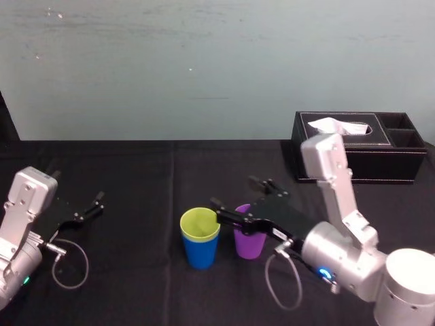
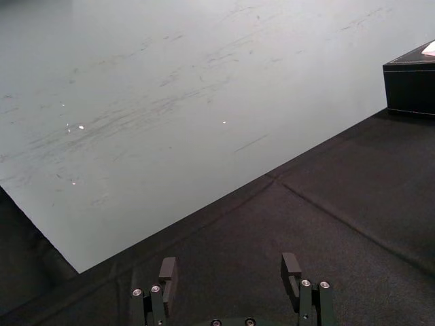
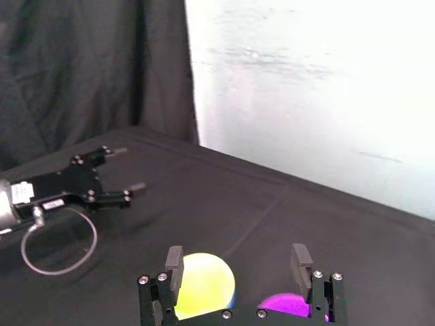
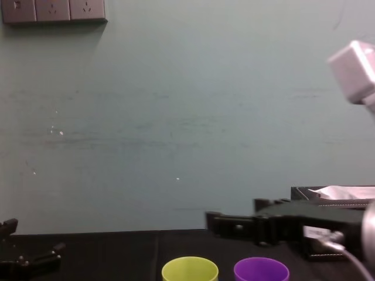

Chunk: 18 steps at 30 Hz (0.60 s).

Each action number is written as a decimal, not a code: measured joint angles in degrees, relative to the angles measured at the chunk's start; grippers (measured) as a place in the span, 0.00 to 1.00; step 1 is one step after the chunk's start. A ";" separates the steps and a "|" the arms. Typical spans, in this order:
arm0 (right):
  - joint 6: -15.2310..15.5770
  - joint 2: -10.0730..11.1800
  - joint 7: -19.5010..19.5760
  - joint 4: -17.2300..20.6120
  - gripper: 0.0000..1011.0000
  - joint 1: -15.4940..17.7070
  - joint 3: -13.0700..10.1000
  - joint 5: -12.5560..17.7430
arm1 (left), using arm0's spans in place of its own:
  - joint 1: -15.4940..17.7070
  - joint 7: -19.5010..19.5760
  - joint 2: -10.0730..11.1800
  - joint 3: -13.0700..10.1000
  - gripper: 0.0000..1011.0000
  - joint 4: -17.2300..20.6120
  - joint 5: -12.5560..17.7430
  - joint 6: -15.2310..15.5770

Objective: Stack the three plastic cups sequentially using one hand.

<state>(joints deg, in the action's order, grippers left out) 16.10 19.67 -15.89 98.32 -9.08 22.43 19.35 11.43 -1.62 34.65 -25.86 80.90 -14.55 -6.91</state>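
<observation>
Fingers [image 3: 175,261]: my right gripper [image 1: 234,193] spread wide, empty, over purple cup [image 1: 249,244].
Cups: yellow-green cup [image 1: 199,224] nested in blue cup [image 1: 201,254]; purple just beside.
Handling: likely light, slick; pinch rim.
Left gripper [image 1: 87,209]: parked left, spread.

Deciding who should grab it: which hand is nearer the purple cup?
Right. The right hand hovers open above the purple cup; the left hand sits far to its left.

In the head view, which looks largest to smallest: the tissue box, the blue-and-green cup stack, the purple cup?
1. Tissue box.
2. Yellow-green cup nested in blue cup.
3. Purple cup, partly covered; nearly level with the stack.
</observation>
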 joint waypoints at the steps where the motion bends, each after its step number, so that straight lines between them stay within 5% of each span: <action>1: 0.21 0.25 0.28 0.56 0.99 0.62 -0.45 0.13 | 0.00 0.00 0.00 0.00 0.99 0.00 0.00 0.00; 12: 0.24 3.01 3.64 5.10 0.99 10.74 -6.06 0.69 | 0.00 0.00 0.00 0.00 0.99 0.00 0.00 0.00; 18: -0.88 3.93 4.02 5.55 0.99 14.42 -7.03 -1.01 | 0.00 0.00 0.00 0.00 0.99 0.00 0.00 0.00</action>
<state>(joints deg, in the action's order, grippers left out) 15.21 23.60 -11.87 103.87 5.33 15.40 18.34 11.43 -1.62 34.65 -25.86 80.90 -14.55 -6.91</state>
